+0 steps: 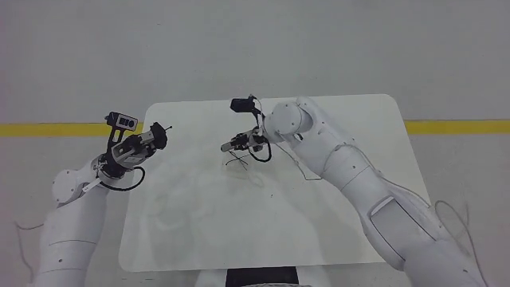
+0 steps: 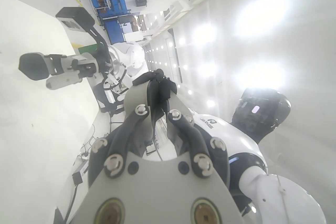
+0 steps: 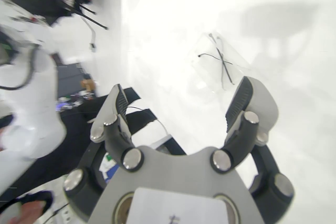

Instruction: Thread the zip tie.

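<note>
Spreading white under both arms, the table (image 1: 239,231) is carrying the zip ties (image 1: 237,160) near its middle. Two thin black ones are lying crossed over each other on what is looking like a clear plastic film (image 3: 207,78) (a paler tie may be lying beside them, too faint to be sure). The right claw (image 3: 181,93) is hanging just above them, its fingers spread wide with nothing between them. The left claw (image 2: 158,83) is sitting well apart, raised over the table's edge on its own side, with its fingers pressed together. A thin dark strand is showing by its pads, and I cannot tell whether it is gripping a tie.

I am judging the pick-up to be the risky part. Because the ties are crossing, a closing claw is likely to be catching both at once, or dragging the second one along. Because they are lying flat on slippery film, the pads may be pinching the plastic too, or pushing a tie sideways out of reach. Even with one tie lifted cleanly, a grip far from its tip is leaving the tail free to droop and miss the head's small slot.
</note>
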{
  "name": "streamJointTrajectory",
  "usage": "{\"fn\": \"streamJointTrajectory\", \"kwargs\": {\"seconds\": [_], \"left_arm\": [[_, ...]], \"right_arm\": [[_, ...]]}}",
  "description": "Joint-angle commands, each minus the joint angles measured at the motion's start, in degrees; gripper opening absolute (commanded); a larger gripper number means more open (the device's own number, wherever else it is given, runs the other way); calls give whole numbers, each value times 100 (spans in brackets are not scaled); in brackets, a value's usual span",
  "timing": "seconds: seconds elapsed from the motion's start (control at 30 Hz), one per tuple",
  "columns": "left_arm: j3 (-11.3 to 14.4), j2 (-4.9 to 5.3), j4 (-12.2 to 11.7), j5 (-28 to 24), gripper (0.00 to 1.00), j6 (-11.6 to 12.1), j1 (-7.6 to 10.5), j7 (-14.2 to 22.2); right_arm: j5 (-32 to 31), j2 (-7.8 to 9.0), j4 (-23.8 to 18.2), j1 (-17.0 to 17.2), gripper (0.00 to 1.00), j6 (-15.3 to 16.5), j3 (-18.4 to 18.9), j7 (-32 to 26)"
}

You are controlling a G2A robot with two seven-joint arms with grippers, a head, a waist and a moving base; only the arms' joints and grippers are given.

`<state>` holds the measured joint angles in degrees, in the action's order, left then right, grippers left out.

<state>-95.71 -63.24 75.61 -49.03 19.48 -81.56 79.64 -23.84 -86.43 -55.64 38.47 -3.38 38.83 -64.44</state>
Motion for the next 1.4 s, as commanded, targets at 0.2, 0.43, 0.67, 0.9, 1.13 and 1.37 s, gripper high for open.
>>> {"fn": "streamJointTrajectory", "kwargs": {"seconds": [0.2, 0.43, 0.67, 0.9, 1.13, 1.37], "left_arm": [[0, 0, 0, 0, 0, 0, 0, 0], [0, 0, 0, 0, 0, 0, 0, 0], [0, 0, 0, 0, 0, 0, 0, 0], [0, 0, 0, 0, 0, 0, 0, 0], [0, 0, 0, 0, 0, 0, 0, 0], [0, 0, 0, 0, 0, 0, 0, 0]], "right_arm": [[-212, 2, -38, 0, 100, 8, -70, 57], [-2342, -65, -465, -309, 100, 158, -948, -58], [-2833, -204, -408, -535, 100, 1233, -1333, -217], [-2393, -362, -55, -675, 100, 1953, -1397, -433], [-2424, -357, -75, -622, 100, 1985, -1394, -279], [-2598, -445, 54, -602, 100, 2287, -1558, 124]]}}
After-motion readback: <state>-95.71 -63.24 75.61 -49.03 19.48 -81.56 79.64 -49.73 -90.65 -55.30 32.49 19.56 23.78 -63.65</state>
